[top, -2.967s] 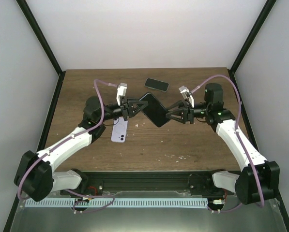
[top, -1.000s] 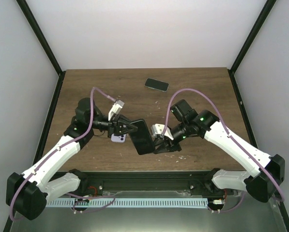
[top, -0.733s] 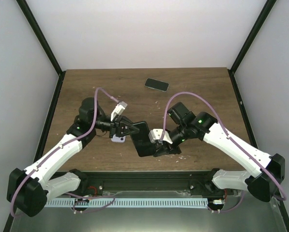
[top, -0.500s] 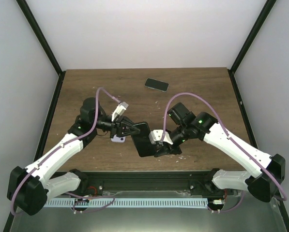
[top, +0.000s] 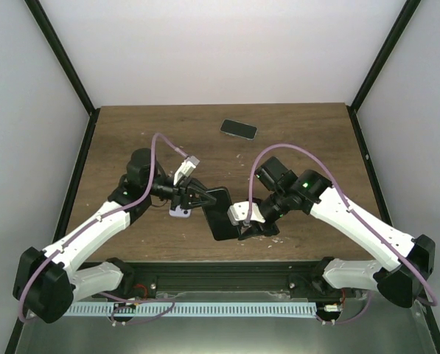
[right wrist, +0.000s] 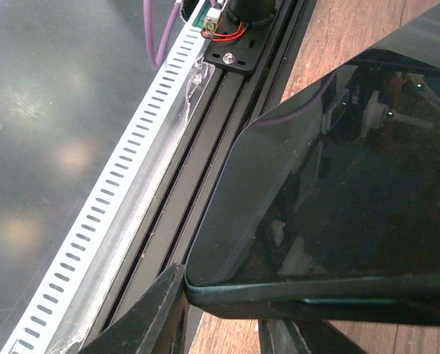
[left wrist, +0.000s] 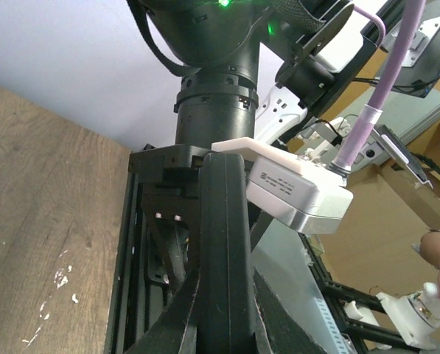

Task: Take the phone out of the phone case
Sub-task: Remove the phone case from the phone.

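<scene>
Two robot arms meet over the near middle of a brown wooden desk (top: 124,133), with one black phone (top: 220,214) between them, lifted off the wood and tilted; the overhead view shows it as a dark slab slanting from upper left to lower right.

The left claw (top: 203,199) comes in from the left and is closed on the phone's upper left edge; its wrist camera sees the phone (left wrist: 223,221) edge-on as a thin upright black bar, with a dark finger (left wrist: 179,313) pressed to each side at the bottom of the view, the jaws only as wide apart as the slab is thick; the other arm's black joint and white camera block rise just behind it.

The right claw (top: 243,223) comes in from the right and is open at the opposite, lower right edge; its wrist camera looks along the glossy screen (right wrist: 330,206), which reflects the arm's parts, and the dark rim that appears to be the phone case (right wrist: 234,289) wraps the glass at the rounded corner; the two fingers are apart at that edge, not closed onto it. The phone is seated inside the case.

Under the left claw a lilac handset (top: 179,213) lies flat on the desk, mostly hidden; a second dark handset (top: 239,129) lies well apart near the far edge.
</scene>
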{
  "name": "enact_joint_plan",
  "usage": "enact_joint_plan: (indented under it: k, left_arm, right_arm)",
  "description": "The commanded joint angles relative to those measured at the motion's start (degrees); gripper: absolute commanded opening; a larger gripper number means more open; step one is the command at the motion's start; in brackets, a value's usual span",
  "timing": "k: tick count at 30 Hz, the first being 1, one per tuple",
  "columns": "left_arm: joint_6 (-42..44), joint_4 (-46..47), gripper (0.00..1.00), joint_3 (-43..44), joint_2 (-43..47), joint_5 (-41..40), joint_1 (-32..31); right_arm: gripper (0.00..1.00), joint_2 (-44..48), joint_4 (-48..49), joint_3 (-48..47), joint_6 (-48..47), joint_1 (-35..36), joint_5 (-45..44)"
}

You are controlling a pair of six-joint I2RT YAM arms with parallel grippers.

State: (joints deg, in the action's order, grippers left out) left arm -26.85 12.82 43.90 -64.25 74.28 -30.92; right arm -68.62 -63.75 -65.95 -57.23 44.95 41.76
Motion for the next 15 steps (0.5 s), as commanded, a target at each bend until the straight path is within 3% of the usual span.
enact_joint_plan:
  k: [1, 15]
  left_arm:
    - [-1.8, -0.4, 0.00, 0.7, -0.7, 6.0, -1.4]
    - [-2.0, -0.7, 0.00, 0.6, -0.5, 5.9, -2.1]
  right_arm:
    - [0.29, 1.1, 4.9, -3.0, -3.2, 0.2, -2.0]
    - [0.29, 3.1, 8.0, -2.9, -2.7, 0.1, -7.8]
